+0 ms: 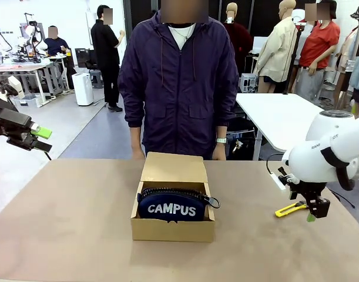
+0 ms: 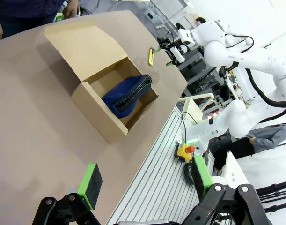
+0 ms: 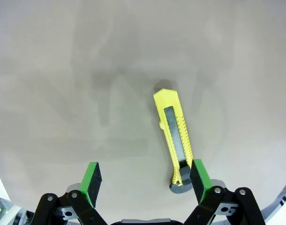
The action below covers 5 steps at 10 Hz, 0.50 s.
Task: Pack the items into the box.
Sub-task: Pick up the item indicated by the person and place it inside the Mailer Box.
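1. Nearest the front camera, the box [image 1: 173,230] is seen at the middle of the table [image 1: 67,223], its flap laid back toward the person [image 1: 179,82]. The pouch [image 1: 172,207], lettered "CAMPUS", is lodged inside the box on its edge, zip uppermost. The knife [image 1: 289,208] is laid on the table at the right, well apart from the box. The right gripper [image 1: 313,214] is held just above the knife, fingers pointed down. The left gripper [image 1: 41,138] is held high beyond the table's left edge, its jaws spread and empty.
2. From the left wrist, the pads [image 2: 91,185] are seen wide apart with nothing between them. The box is seen beyond them, its flap open, with the pouch leaned against one wall.
3. From the right wrist, the pads [image 3: 92,180] are seen parted over bare tabletop, with nothing clasped. The knife is laid flat, its black end just beside one pad and its yellow tip pointed away.
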Tool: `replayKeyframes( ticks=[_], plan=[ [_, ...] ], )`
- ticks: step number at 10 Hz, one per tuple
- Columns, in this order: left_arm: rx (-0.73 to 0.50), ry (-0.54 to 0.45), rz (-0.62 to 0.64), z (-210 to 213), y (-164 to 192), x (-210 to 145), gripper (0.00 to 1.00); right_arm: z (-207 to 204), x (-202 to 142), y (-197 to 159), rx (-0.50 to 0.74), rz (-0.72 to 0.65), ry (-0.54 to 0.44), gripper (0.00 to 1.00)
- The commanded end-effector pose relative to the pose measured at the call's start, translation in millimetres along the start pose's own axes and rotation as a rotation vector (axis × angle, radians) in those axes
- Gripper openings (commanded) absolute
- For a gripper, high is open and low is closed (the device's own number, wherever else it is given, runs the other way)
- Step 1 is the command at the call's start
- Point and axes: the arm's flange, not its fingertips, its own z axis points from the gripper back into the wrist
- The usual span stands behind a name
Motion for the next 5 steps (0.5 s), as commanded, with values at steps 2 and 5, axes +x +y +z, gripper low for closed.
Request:
replayKeyframes(
  ticks=[2, 5],
  plan=[
    [-0.005, 0.008, -0.006, 2.7, -1.8, -1.1, 1.00, -7.8, 0.1, -16.7, 0.002, 0.024, -0.045, 1.00],
    [-0.005, 0.008, -0.006, 2.7, -1.8, -1.1, 1.00, -20.2, -3.0, -24.2, -0.020, 0.043, -0.085, 1.00]
  ],
)
